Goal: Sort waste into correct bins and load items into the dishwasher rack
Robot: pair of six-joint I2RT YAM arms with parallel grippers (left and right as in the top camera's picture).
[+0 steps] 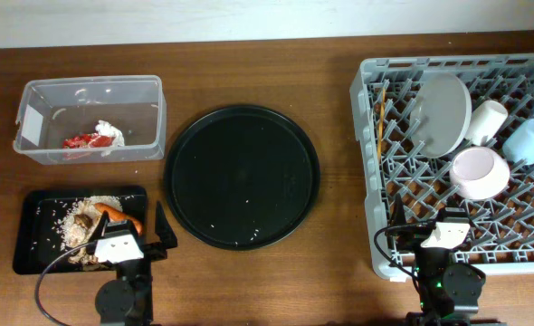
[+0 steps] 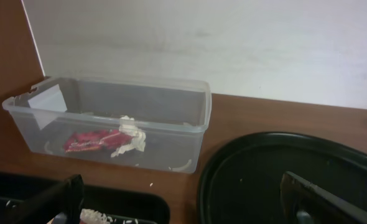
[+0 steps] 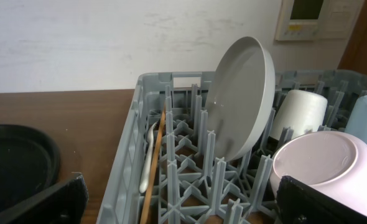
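The clear tub (image 1: pixel 140 109) holds a red wrapper (image 1: pixel 81 141) and a crumpled white napkin (image 1: pixel 111 133). Rice scraps (image 1: pixel 72 222), a carrot (image 1: pixel 120 215) and a brown lump (image 1: pixel 86 220) lie in the shallow black tray (image 1: pixel 32 254). In the dishwasher rack (image 1: pixel 365 163) stand a grey plate (image 1: pixel 443 113), white cup (image 1: pixel 487 122), light blue cup (image 1: pixel 529 140), pink bowl (image 1: pixel 481 172), chopsticks (image 3: pixel 155 168) and a white utensil (image 3: pixel 147 162). My left gripper (image 1: pixel 131 231) hangs open over the black tray's right end. My right gripper (image 3: pixel 183 205) is open over the rack's front edge, holding nothing.
A large round black tray (image 1: pixel 242 177) with a few crumbs sits mid-table between the bins and the rack. In the left wrist view the tub (image 2: pixel 171 124) stands ahead against a white wall, the round tray (image 2: pixel 264 168) to its right.
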